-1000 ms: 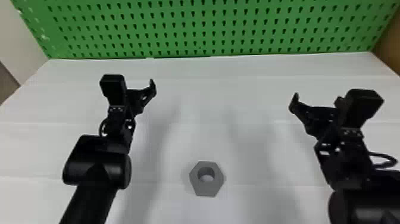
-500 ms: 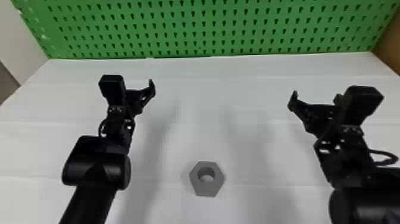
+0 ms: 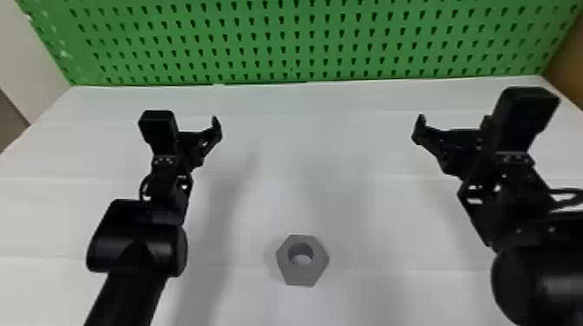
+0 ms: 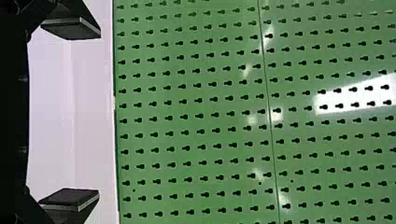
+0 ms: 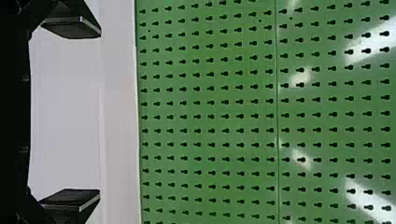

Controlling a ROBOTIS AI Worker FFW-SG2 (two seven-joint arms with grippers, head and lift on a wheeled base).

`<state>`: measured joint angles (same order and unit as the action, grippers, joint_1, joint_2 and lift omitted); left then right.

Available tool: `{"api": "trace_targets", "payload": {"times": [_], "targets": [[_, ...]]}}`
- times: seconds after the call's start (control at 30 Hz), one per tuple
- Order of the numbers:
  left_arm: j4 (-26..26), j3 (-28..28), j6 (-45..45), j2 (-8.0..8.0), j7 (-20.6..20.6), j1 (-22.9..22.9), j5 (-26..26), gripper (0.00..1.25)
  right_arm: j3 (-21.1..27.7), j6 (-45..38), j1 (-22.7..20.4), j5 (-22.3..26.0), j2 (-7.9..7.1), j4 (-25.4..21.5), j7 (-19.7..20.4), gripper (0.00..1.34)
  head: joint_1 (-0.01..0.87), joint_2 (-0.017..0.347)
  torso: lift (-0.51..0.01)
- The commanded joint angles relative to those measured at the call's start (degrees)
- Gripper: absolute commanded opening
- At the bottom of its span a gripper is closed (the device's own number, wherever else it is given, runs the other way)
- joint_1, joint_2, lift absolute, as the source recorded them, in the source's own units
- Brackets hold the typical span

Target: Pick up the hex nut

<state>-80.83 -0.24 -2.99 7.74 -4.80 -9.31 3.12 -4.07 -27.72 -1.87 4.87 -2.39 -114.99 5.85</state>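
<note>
A grey hex nut (image 3: 318, 262) lies flat on the white table near the front middle, its round hole facing up. My left gripper (image 3: 200, 143) is above the table, farther back and to the left of the nut. Across from it, my right gripper (image 3: 449, 141) hangs farther back and to the nut's right. Neither touches the nut. In its wrist view the left gripper (image 4: 99, 113) is open, with nothing between its fingers. The right gripper (image 5: 100, 113) likewise stands wide open and holds nothing.
A green pegboard (image 3: 303, 43) rises along the back edge of the white table (image 3: 312, 130). A pale wall (image 3: 30, 65) stands at the left, and a brown surface (image 3: 566, 65) borders the back right.
My right arm has risen, its gripper shifting up and slightly left in the head view. The left arm has shifted only very slightly left. The nut has stayed put.
</note>
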Motion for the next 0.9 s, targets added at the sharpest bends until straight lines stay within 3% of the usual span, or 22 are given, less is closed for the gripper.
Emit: {"api": "trace_targets", "payload": {"times": [0.0,0.47,0.87], "targets": [[-0.39,0.77,0.00,0.00,-0.12,0.25,0.05,1.16,-0.50,-9.10,1.60,0.23,-0.68,-4.36,0.04,1.24,0.785,0.138,-0.092],[-0.39,0.77,0.00,0.00,-0.21,0.25,-0.04,1.16,-1.55,-25.10,5.56,0.93,-1.39,-10.95,-0.23,1.24,0.785,0.138,-0.092],[-0.39,0.94,0.00,0.00,-0.29,-0.10,-0.74,1.16,-2.78,-37.40,9.51,1.90,-1.83,-11.48,-2.78,1.24,0.785,0.138,-0.092]]}}
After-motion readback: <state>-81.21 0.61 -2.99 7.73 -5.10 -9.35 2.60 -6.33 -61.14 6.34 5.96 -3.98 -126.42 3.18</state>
